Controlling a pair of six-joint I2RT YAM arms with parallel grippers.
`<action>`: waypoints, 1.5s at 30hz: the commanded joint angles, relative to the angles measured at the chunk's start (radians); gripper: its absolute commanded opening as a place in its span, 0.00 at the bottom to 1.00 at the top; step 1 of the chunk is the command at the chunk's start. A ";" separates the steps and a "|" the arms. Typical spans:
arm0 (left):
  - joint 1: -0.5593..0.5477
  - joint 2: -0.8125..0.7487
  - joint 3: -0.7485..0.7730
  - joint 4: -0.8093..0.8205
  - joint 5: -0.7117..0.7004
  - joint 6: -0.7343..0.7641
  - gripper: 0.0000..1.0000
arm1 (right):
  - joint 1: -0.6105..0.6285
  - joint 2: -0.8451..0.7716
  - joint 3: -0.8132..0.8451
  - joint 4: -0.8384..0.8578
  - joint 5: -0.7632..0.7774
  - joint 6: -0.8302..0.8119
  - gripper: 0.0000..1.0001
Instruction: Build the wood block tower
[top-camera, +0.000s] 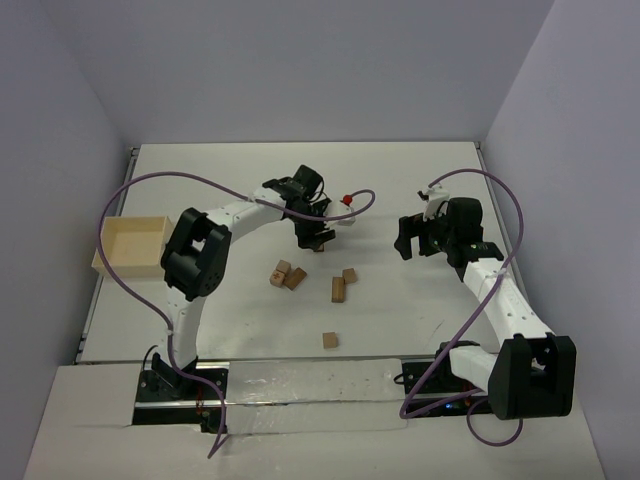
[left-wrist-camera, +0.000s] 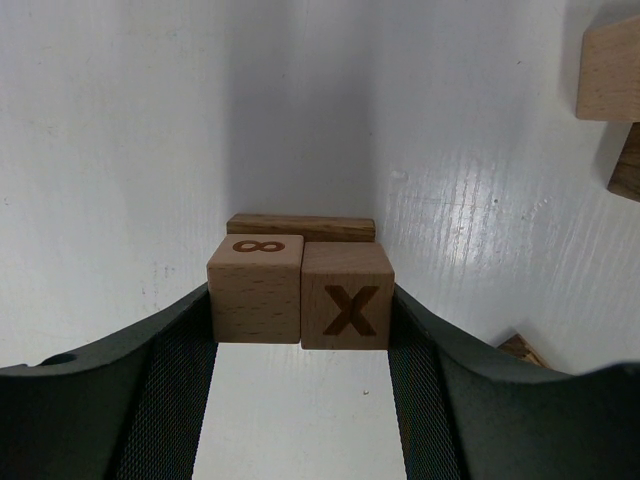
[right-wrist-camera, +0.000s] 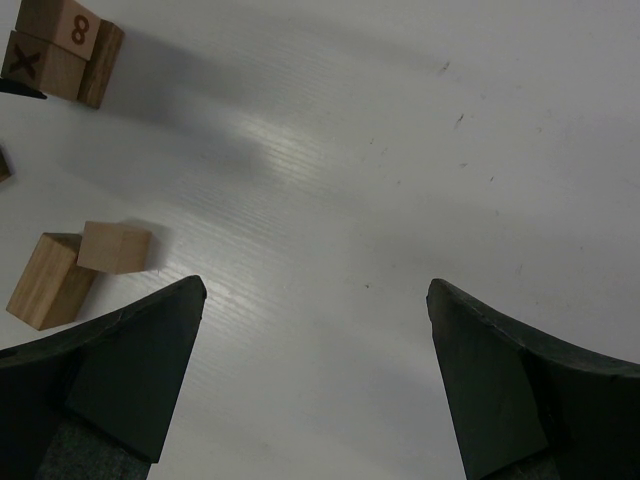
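Beyond the tray (top-camera: 130, 245), the left gripper (left-wrist-camera: 300, 300) is squeezing two cubes (left-wrist-camera: 256, 290), 8 and X, side by side. I'd guess it is keeping them flush against the long block (left-wrist-camera: 300, 228) behind, as a tower base. Only its wrist view is showing that contact; overhead, the gripper is covering them. Spare blocks (top-camera: 340, 288) are lying loose nearby. The right gripper (right-wrist-camera: 315, 290) is hanging wide open, empty.

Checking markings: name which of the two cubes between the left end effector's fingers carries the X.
The right-hand cube in the left wrist view; its neighbour, touching it on the left, shows an 8 instead.
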 joint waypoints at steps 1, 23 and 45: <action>-0.010 0.011 0.051 0.033 0.015 0.021 0.09 | -0.006 0.008 0.036 0.000 -0.008 -0.011 1.00; -0.017 0.018 0.046 0.026 0.011 0.038 0.14 | -0.006 0.013 0.037 -0.002 -0.013 -0.014 1.00; -0.017 0.018 0.029 0.020 -0.005 0.040 0.32 | -0.006 0.015 0.037 -0.003 -0.016 -0.015 1.00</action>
